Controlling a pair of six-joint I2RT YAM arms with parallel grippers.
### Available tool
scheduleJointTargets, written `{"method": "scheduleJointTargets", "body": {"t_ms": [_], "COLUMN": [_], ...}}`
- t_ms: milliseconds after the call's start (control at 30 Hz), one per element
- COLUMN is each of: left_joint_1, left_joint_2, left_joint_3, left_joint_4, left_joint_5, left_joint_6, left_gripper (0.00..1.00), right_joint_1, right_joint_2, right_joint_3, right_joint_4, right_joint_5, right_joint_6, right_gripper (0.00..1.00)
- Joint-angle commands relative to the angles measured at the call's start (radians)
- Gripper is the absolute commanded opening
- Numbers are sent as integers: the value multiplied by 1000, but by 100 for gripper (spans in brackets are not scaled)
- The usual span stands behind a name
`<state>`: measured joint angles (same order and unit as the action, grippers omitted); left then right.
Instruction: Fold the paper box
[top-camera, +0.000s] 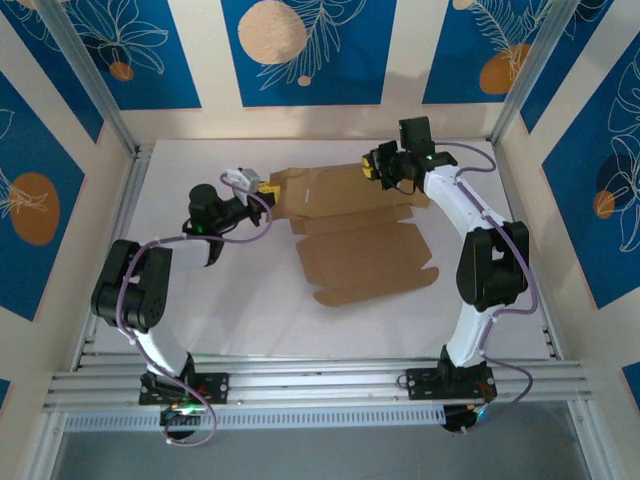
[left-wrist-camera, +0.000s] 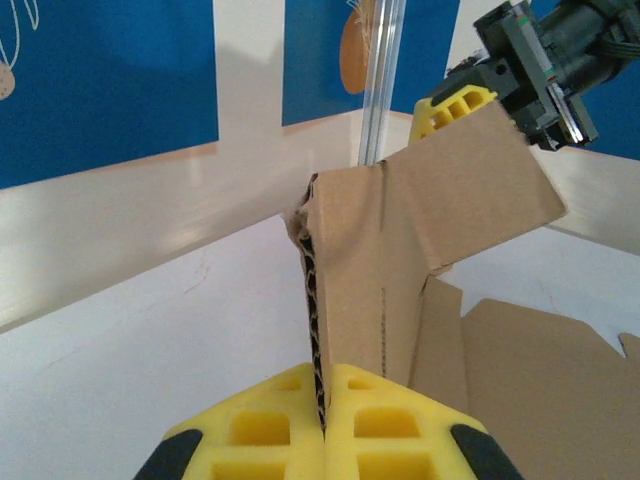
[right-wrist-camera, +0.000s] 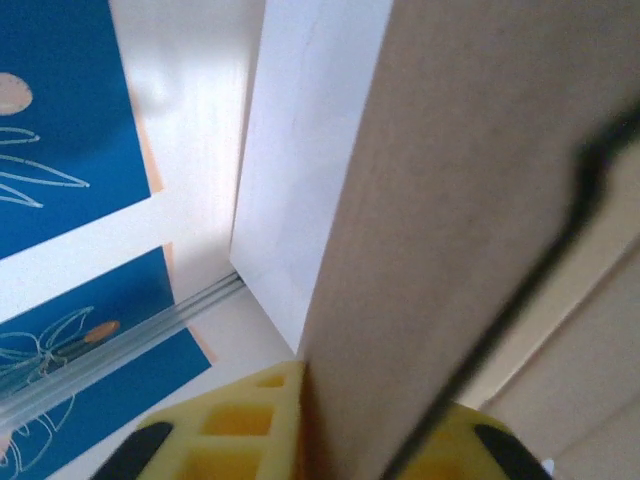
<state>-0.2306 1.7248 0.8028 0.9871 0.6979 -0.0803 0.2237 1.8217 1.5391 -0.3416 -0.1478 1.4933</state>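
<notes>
Cardboard part: paper box, centre of the white bench; near panel lies flat, far flaps raised.
Grip, left: left end effector clenched on the far-left flap edge.
Grip, right: right end effector clenched on the far-right flap.

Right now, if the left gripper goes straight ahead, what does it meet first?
The paper box clamped in the left gripper itself: it would shove that panel. Further on, slightly right of that line, the right gripper grips the same panel; depth unclear.
</notes>
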Motion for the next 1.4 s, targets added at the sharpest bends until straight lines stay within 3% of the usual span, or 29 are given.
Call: {"method": "scheduleJointTargets", "body": {"t_ms": [0,167,333,467,600,767,967,1167,1300,1367], "left_joint_1": [-8,-8,-7,-8,-7,-10,-31,-64,-101,-127], "left_joint_2": [21,17,-14,-62,-133,-229,-295,-257,-238,-233], "left_joint_3": [10,-11,-46,-55,-30,30,130,295,342,328], "left_joint_4": [44,50,59,47,-44,-229,-512,-876,-961,-924], "left_joint_5": [4,-61,-152,-197,-264,-344,-366,-342,-277,-243], "left_joint_6": [-23,-61,-94,-116,-125,-139,-214,-455,-623,-711], "left_gripper": [0,28,45,48,50,50,51,48,51,54], "right_joint_1": [41,82,122,157,157,147,124,133,136,136], "right_joint_2": [-19,-94,-167,-196,-180,-140,-92,-62,-68,-73], "right_joint_3": [-104,-242,-394,-465,-533,-535,-519,-548,-555,-558], "right_joint_4": [80,198,409,520,742,927,971,990,992,992], "right_joint_5": [-42,97,252,349,339,301,257,280,295,298], "right_joint_6": [37,93,81,58,53,29,52,105,106,101], "right_gripper": [5,3,3,0,0,0,0,0,0,0]}}
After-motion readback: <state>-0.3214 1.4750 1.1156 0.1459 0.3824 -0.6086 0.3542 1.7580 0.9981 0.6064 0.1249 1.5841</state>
